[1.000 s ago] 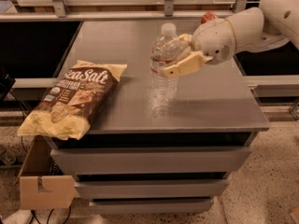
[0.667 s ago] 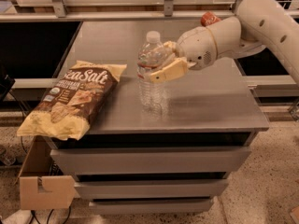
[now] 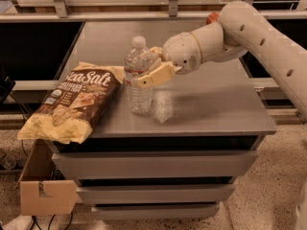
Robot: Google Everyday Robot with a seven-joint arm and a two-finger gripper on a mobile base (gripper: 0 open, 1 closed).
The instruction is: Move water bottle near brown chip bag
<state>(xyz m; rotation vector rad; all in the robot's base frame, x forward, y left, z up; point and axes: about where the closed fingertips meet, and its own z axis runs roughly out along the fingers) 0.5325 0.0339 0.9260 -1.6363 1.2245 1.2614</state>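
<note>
The water bottle [image 3: 138, 75] is clear and ribbed with a white cap, upright on the grey cabinet top [image 3: 211, 109]. My gripper [image 3: 149, 69] reaches in from the right and is shut on the bottle's upper body. The near finger [image 3: 156, 75] lies across its label band. The bottle's base is at or just above the surface. The brown chip bag [image 3: 76, 103] with "Sea Salt" lettering lies flat just left of the bottle, a small gap apart, its near end overhanging the cabinet's front left corner.
The white arm [image 3: 254, 32] stretches from the upper right over the cabinet top. A metal rail and shelf [image 3: 144, 14] run behind the cabinet. A cardboard box [image 3: 43, 190] sits on the floor at the lower left. Drawer fronts [image 3: 153, 164] face me below the top.
My gripper has carried the water bottle leftwards across the cabinet top, and it now stands close beside the chip bag. The bag has not moved.
</note>
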